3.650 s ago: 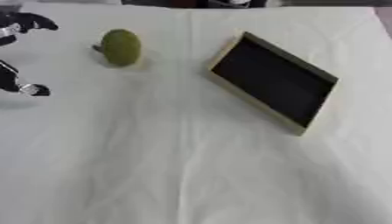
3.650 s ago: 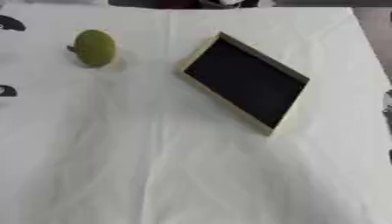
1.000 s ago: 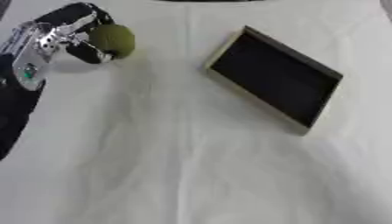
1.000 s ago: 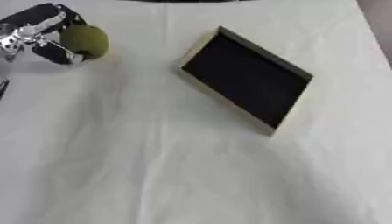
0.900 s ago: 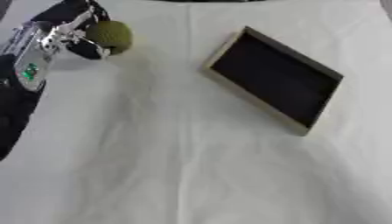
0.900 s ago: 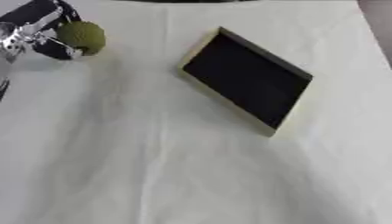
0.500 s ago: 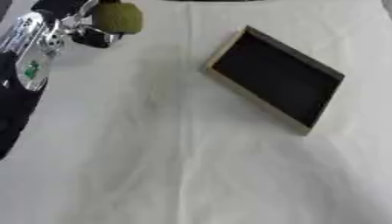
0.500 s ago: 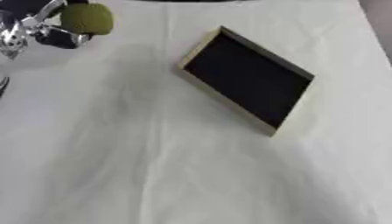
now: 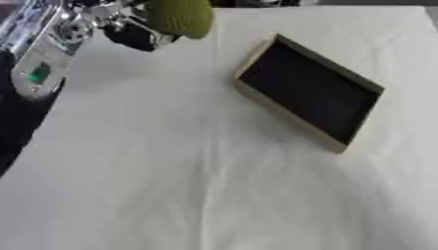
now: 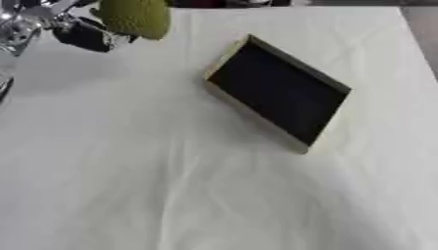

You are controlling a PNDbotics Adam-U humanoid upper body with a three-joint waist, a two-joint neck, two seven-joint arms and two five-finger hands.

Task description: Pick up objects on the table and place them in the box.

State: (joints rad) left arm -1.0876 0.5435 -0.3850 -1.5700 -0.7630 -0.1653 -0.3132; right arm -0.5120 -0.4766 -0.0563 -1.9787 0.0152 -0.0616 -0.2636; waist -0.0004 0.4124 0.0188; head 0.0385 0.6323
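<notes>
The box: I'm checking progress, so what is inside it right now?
Nothing shows inside the box, only its dark bottom. The green fruit is outside it, held in the left hand. The near wall hides a thin strip.

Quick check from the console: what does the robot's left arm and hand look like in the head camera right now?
The left hand has black fingers with silver metal joints. Behind it the forearm is a shiny silver shell bearing a small green mark, with black casing lower at the view's left edge. No cables can be made out.
</notes>
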